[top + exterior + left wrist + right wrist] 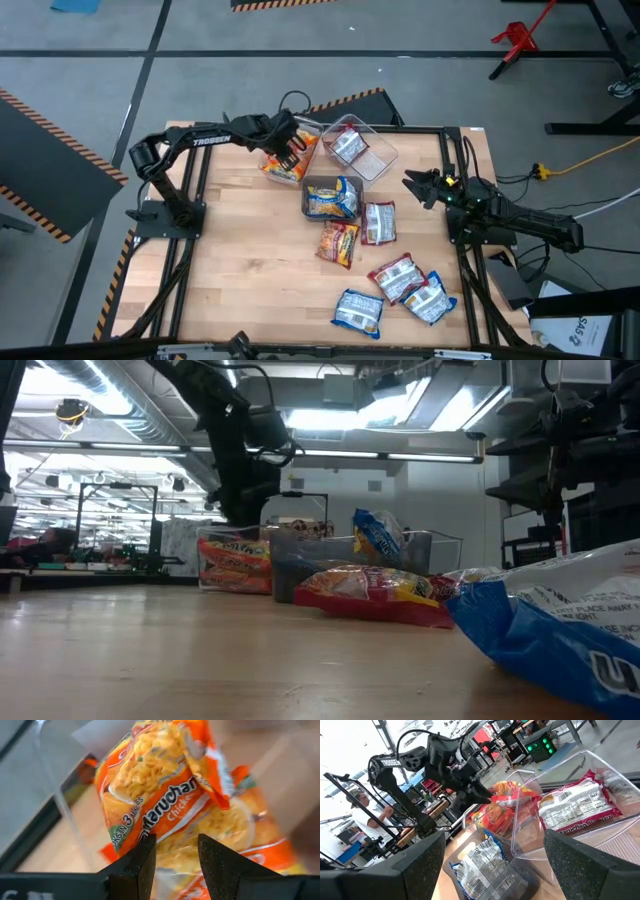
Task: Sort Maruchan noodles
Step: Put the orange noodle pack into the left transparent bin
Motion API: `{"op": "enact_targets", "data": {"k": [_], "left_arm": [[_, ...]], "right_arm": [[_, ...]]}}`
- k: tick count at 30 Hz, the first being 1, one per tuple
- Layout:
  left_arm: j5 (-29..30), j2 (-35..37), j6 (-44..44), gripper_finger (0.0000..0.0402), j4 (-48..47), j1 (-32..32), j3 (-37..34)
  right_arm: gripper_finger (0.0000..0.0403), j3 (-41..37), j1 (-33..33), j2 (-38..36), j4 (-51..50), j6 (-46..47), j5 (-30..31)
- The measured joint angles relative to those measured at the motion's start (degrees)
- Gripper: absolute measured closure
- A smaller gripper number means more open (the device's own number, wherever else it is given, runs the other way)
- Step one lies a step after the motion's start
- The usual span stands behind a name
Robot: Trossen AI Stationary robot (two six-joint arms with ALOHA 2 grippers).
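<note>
While the right end effector (412, 184) waits wide open beside the bins, the left end effector (291, 150) hangs slightly parted over orange packets (170, 805) binned just below it.

Overhead looks straight down, low looks level; both share the bins (345, 170).

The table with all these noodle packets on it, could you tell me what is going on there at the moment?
The robot is sorting noodle packets into clear plastic bins. The left gripper hangs over the bin of orange crinkly plastic packets at the table's far edge, fingers open. Next to it, one bin holds a red-and-white packet, another a blue-and-white packet. Several loose packets lie on the wooden table. The right gripper waits open at the right side.
</note>
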State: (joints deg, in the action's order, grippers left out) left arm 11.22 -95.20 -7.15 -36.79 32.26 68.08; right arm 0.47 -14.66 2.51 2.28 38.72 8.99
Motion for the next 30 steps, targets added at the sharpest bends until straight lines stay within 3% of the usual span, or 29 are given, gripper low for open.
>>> {"op": "enact_targets", "data": {"k": [10,17,23,30], "left_arm": [[4.5,0.0,8.08,0.0277,4.3,-1.74,0.63],[-1.97,-2.19,11.66,0.0313,6.77,-2.77,0.7],[0.27,-0.78,9.02,0.0335,6.99,-3.14,2.5],[3.35,2.71,7.86,0.039,15.93,-2.2,4.22]], "right_arm": [[0.0079,0.0,0.01,0.0,0.1,-0.07,0.84],[0.0079,0.0,0.02,0.01,0.13,-0.19,0.96],[0.0079,0.0,0.0,0.0,0.15,-0.24,1.04],[0.0079,-0.01,0.0,-0.01,0.15,-0.28,1.04]]}}
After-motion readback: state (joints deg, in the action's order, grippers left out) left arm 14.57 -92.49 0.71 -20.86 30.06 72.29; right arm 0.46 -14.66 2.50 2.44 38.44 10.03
